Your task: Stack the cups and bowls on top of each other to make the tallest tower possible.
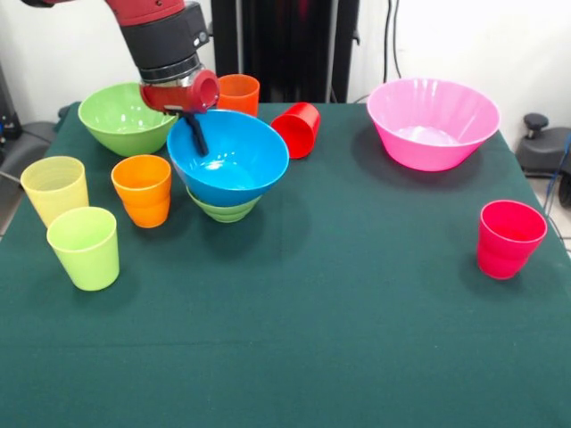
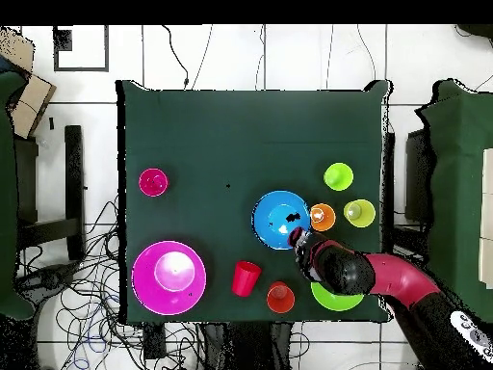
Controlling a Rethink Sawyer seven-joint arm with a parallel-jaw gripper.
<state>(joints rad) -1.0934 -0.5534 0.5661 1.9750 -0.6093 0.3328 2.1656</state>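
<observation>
The large blue bowl (image 1: 234, 160) (image 2: 278, 218) sits nested in the small light green bowl (image 1: 223, 210), forming a low tower. My gripper (image 1: 197, 143) (image 2: 295, 234) is shut on the blue bowl's rim, with one black finger inside the bowl. Around it stand an orange cup (image 1: 143, 190) (image 2: 322, 217), a pale yellow cup (image 1: 55, 188) (image 2: 359, 213) and a lime green cup (image 1: 85, 248) (image 2: 338, 177). A second orange cup (image 1: 239, 93) (image 2: 280, 298) stands behind the tower. A red cup (image 1: 297, 129) (image 2: 246, 277) lies on its side.
The large light green bowl (image 1: 123, 117) (image 2: 337, 299) stands next to my arm, partly hidden in the overhead view. The large pink bowl (image 1: 433, 123) (image 2: 168, 277) and a pinkish-red cup (image 1: 508, 238) (image 2: 153, 181) stand apart on the other side of the green tablecloth (image 1: 339, 312).
</observation>
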